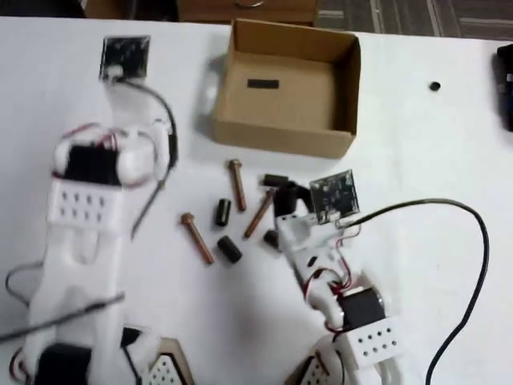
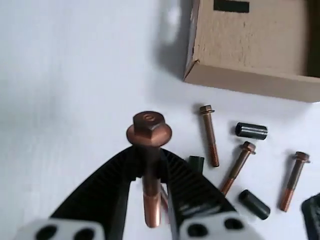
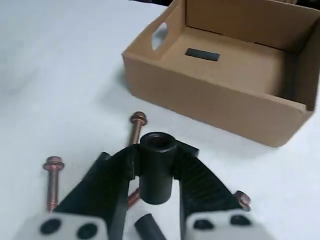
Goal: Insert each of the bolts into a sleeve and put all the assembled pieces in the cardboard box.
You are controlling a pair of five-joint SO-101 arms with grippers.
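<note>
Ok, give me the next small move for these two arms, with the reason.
Probably swing the left gripper toward the right gripper and line the tip of the bolt up with the open bore of the sleeve. Each gripper is shut on its part, the two are held apart, and no bolt sits in a sleeve yet.

The cardboard box [image 1: 280, 135] sits at the upper centre of the high view, on the table [image 1: 417, 160]. Below it, mid-frame, lie three loose bolts: the upper bolt [image 1: 236, 184], the slanted bolt [image 1: 260, 212] to its right and the leftmost bolt [image 1: 197, 238] at lower left. The upper sleeve [image 1: 223, 212] lies between them, with the lower sleeve [image 1: 229, 249] beneath it. The left gripper [image 2: 149, 152] clasps the held bolt [image 2: 149, 131]. The right gripper [image 3: 159, 150] clasps the held sleeve [image 3: 157, 175].
</note>
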